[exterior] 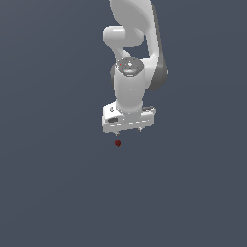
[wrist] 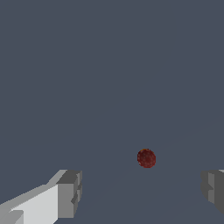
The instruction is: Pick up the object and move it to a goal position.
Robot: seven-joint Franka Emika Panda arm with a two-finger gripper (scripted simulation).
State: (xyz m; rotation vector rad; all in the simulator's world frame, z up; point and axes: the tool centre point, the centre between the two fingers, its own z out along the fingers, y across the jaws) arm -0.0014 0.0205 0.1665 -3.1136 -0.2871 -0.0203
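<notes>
The object (exterior: 117, 143) is a tiny dark red roundish blob lying on the flat grey surface. In the exterior view it sits just below the white gripper (exterior: 129, 130), a little toward that view's left of the hand's middle. The wrist view shows the object (wrist: 146, 158) ahead of the gripper (wrist: 140, 194), between the lines of the two grey fingertips (wrist: 70, 192) but beyond them, nearer the other fingertip (wrist: 213, 190). The jaws stand wide apart with nothing between them. The gripper does not touch the object.
The white arm (exterior: 137, 43) rises behind the hand toward the top of the exterior view. The uniform grey surface (exterior: 58, 193) fills the rest of both views. No goal marker shows.
</notes>
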